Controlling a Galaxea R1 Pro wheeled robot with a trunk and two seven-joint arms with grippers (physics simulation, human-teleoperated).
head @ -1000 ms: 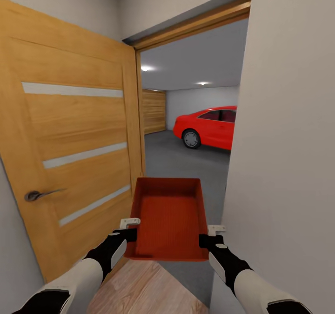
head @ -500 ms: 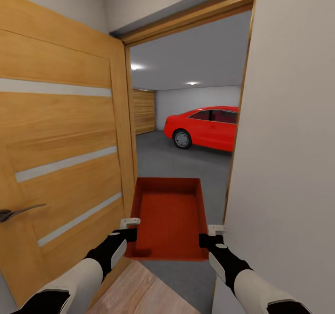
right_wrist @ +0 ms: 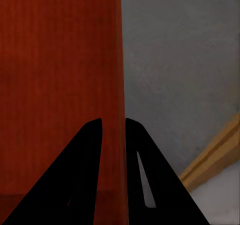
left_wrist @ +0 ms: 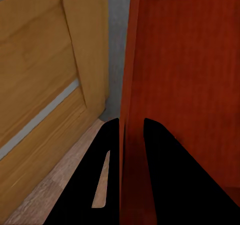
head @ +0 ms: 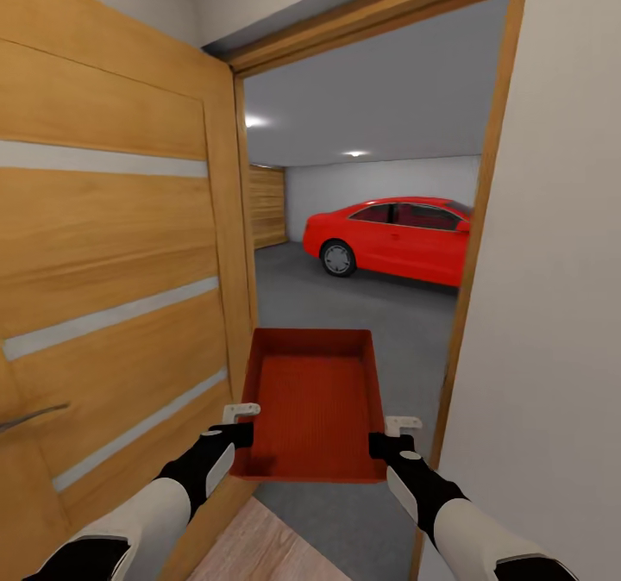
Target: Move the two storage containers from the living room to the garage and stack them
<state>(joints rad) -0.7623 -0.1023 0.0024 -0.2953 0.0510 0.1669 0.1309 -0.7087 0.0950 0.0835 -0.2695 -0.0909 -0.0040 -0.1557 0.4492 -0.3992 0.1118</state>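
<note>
Both hands grip one red-orange rectangular open-top storage container (head: 314,404) held level in the open wooden doorway (head: 470,262), left hand (head: 242,430) and right hand (head: 385,440) pinching opposite side walls. Ahead, the head view shows one red car (head: 392,238) on dark grey concrete floor (head: 345,305). Each wrist view shows black fingers (left_wrist: 107,180) straddling a thin wall.

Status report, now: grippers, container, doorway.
Left gripper and right gripper each shut on a side wall of the storage container, carried level, empty. At the garage doorway: open door close on the left, door frame close on the right. Red car parked beyond.
</note>
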